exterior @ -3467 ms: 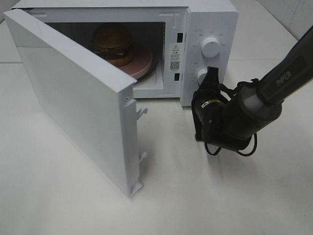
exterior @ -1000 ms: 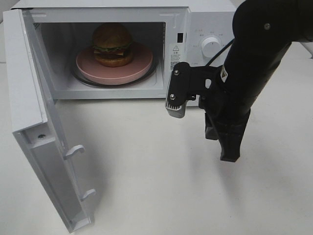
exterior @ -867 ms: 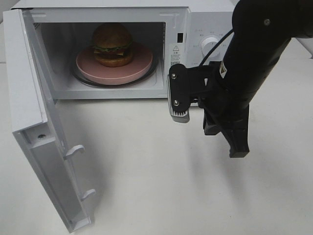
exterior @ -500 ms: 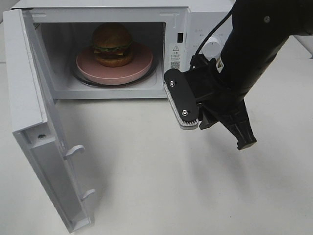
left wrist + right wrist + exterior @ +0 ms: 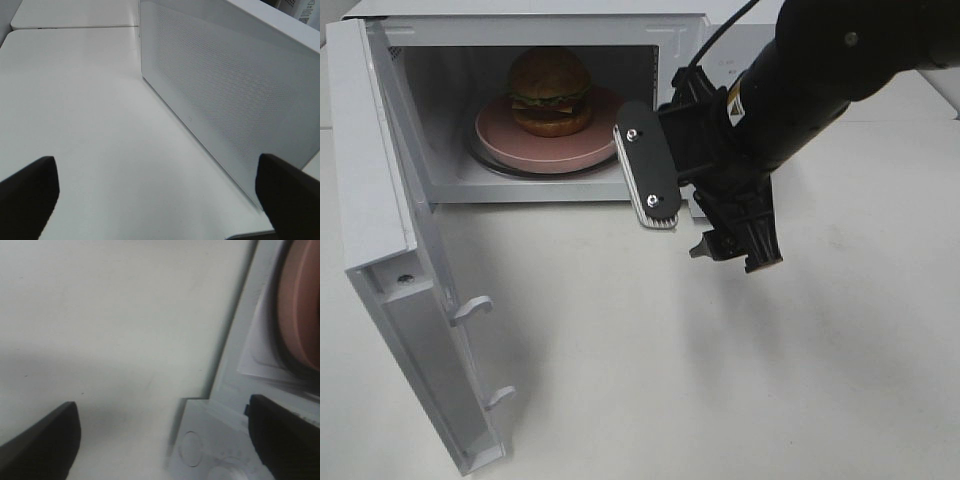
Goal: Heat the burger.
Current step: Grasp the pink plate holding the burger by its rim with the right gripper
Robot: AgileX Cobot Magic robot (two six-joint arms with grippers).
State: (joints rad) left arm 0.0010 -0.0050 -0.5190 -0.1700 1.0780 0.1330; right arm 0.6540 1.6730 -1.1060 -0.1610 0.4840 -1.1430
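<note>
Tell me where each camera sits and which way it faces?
Exterior high: mounted above, looking down on the table, the open microwave with the burger inside, and the right arm with its open right gripper.
Left wrist: on the left arm, facing the outer face of the microwave's door; the left gripper's two dark fingertips show.
Right wrist: on the right arm, facing the table and the microwave's lower front edge; its fingertips show.
Shared: exterior high and right wrist both show the pink plate.
</note>
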